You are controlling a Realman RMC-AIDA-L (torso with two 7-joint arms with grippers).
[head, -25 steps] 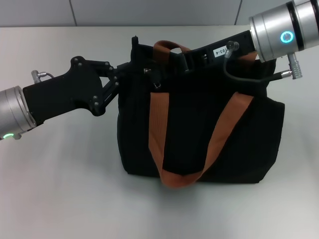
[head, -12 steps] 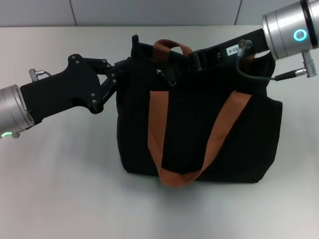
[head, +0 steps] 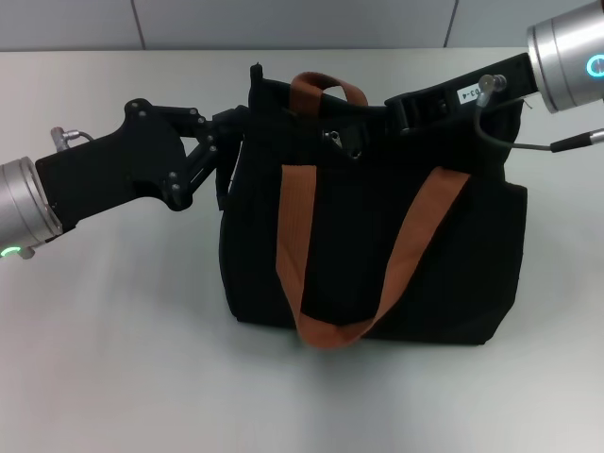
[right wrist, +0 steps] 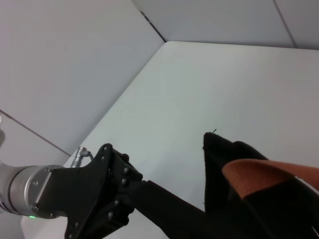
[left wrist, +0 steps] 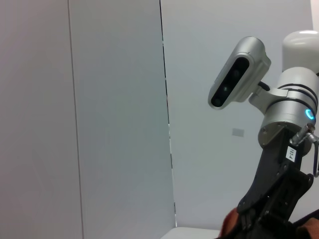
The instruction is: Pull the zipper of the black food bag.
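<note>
Mid-table, nearer the front edge than the back: black food bag (head: 377, 236), upright, soft and slouchy, sure to buckle unless braced. Orange-brown straps (head: 294, 236) draped down its near face. Toward the left edge, left gripper (head: 229, 142) clamped on the bag's upper corner, bracing it. Farther back along the top, zipper (head: 337, 140), tiny, slippery; best pinched at the tab. Right gripper (head: 373, 132) just beside it — fingers lost against black fabric, impossible to tell.
</note>
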